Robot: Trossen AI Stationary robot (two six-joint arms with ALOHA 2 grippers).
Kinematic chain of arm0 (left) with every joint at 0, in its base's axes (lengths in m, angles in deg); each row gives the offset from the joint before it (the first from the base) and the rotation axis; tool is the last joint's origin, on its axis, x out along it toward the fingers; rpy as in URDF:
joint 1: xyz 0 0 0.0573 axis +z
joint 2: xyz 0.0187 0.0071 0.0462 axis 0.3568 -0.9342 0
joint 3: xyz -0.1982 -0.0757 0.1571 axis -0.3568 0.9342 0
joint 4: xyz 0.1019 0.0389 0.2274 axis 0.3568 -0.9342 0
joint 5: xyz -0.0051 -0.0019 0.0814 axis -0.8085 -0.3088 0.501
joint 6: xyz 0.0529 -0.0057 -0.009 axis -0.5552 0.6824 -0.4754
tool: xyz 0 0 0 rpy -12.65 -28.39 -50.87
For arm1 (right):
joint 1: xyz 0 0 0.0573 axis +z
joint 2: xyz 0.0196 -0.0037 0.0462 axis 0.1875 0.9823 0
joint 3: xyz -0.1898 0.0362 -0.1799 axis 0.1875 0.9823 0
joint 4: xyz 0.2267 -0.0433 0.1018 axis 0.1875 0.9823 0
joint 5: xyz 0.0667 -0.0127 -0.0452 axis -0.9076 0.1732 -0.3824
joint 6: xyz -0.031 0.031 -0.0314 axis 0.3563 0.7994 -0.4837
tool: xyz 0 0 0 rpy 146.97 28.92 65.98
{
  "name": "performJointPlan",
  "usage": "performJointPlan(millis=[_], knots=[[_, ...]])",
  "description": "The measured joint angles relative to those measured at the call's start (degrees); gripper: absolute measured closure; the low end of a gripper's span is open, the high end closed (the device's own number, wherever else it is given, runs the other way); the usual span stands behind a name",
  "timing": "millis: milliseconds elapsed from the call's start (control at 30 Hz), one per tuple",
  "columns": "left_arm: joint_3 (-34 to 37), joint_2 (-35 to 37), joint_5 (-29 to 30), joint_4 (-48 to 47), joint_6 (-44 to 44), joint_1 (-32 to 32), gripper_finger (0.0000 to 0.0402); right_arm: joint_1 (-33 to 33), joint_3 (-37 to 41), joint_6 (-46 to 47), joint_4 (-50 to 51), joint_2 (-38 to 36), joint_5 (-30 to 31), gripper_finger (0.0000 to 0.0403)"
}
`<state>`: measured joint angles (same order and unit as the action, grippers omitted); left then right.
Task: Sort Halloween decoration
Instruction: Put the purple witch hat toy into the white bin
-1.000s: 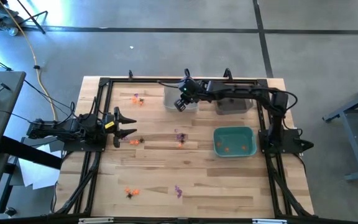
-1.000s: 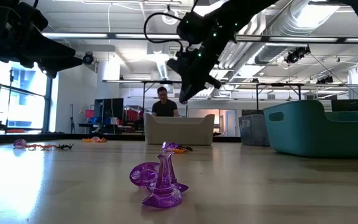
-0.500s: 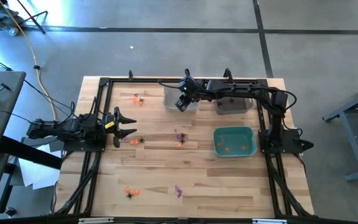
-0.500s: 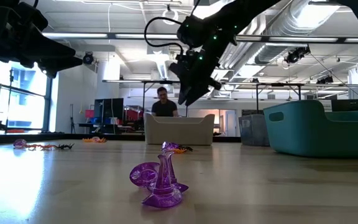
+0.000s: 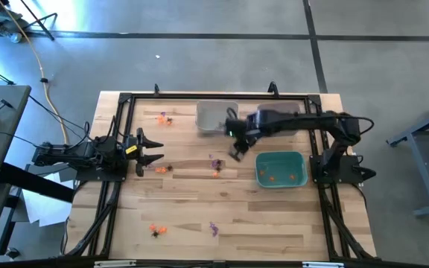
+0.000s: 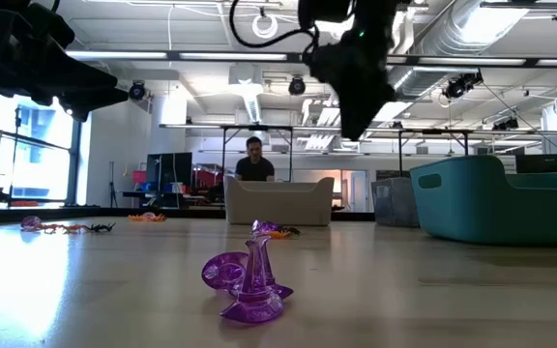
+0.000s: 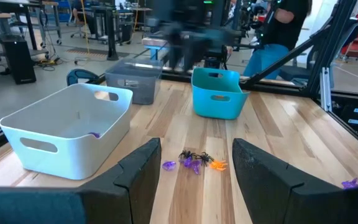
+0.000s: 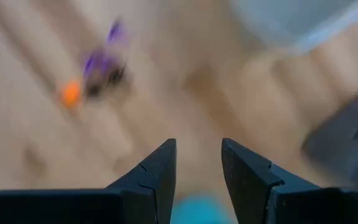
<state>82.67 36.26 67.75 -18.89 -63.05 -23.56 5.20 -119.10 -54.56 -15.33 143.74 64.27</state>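
Note:
The Halloween decoration lies in small clusters of orange, purple and black trinkets: mid-table, beside the left gripper, at the far left and near the front edge. A purple piece stands close in the low view. My right gripper hangs open above bare wood between the white bin and the teal bin, pointing steeply down, with nothing between its fingers. My left gripper waits open at the table's left, level above the wood.
A dark grey bin stands at the far edge, partly under the right arm. The teal bin holds a few orange pieces. A black frame rims the table. A person sits in the room beyond.
My right gripper has swung from above the white bin toward the table's near edge and a little to the right. It now hangs over the wood beside the teal bin and has tipped to point more steeply down. No trinket or bin has moved.

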Motion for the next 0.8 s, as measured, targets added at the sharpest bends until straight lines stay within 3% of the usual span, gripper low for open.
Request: performJointPlan(millis=[167,367,600,800], knots=[[0.0,0.0,0.0,0.0,0.0,0.0,0.0216,10.9,0.0,9.5,5.1,-0.6,-0.1,0.0281],[0.0,0.0,0.0,0.0,0.0,0.0,0.0216,20.8,0.0,19.1,-2.5,-0.4,1.2,0.0282],[0.0,0.0,0.0,0.0,0.0,0.0,0.0216,26.2,0.0,25.7,-12.6,-0.1,6.2,0.0282],[0.0,0.0,0.0,0.0,0.0,0.0,0.0216,28.4,0.0,26.0,-22.2,4.0,4.4,0.0282]])
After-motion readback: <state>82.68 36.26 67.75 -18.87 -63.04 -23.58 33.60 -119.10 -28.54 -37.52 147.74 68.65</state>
